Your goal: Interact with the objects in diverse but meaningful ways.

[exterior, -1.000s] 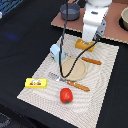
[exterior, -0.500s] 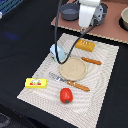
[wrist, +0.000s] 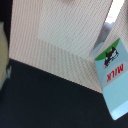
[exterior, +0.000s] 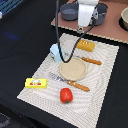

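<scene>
So the arm's up at the far end of the mat in the exterior view, white wrist hanging over the edge by the brown board; the gripper itself is too blurry for me to tell if it's open or closed, but it's not holding anything. The milk carton sits on the mat near its edge on the exterior view's left, just beside the tan plate; the wrist view shows it too, green-and-red MILK print, lying partly over the mat's edge. The bread loaf is beyond the plate; the red fruit is at the near end; the yellow packet hangs off the mat's left edge.
</scene>
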